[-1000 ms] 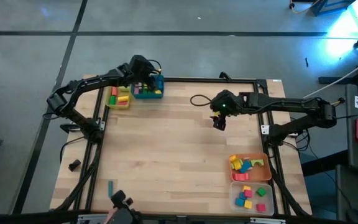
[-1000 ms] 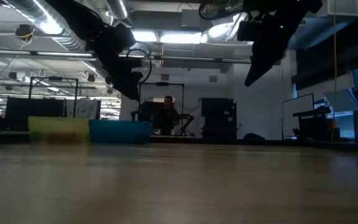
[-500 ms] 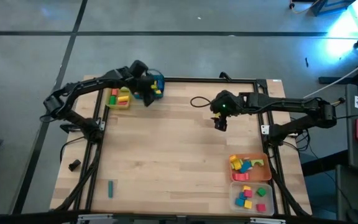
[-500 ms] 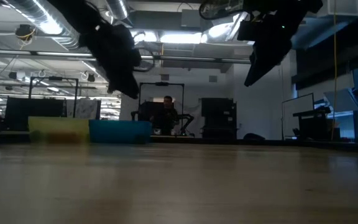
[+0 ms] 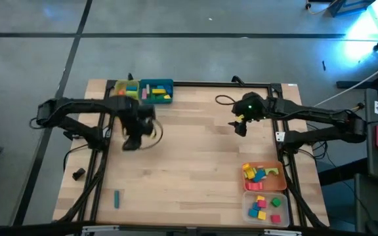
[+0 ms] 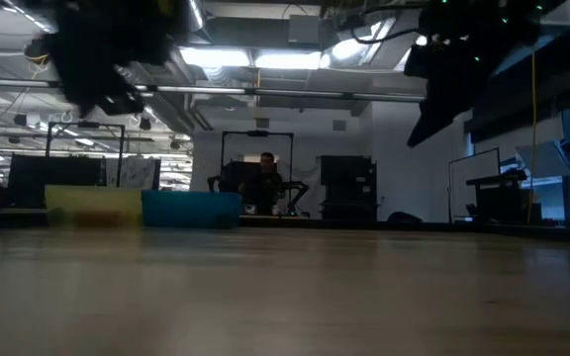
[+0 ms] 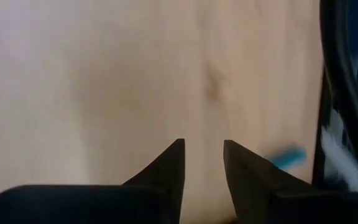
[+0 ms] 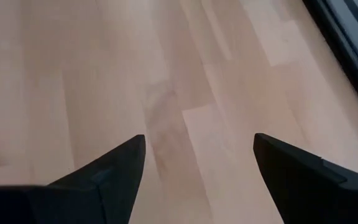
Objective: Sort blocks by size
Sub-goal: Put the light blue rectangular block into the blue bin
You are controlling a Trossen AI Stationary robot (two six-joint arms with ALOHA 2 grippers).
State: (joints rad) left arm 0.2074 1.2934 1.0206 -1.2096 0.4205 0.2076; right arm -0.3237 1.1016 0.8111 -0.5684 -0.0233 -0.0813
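Teal bar (image 5: 117, 198), the one loose block left out, lies near the front-left corner of the surface (image 5: 189, 164), long axis running front-to-back as we read it from above. Left hand (image 5: 131, 139) hovers over bare wood further back, so the bar is toward the front and slightly left of it; fingers (image 7: 166, 171) part-way in with a narrow gap, nothing between them. We judge left arm much nearer than right. Bar sits close to the left rail, so little room that side; open wood to its right. Right hand (image 5: 240, 126) waits mid-right, spread wide, empty. Sorted blocks: orange tray (image 5: 264, 173) & clear tray (image 5: 265, 208) front-right, yellow tray (image 5: 123, 89) & blue tray (image 5: 156, 91) at back.
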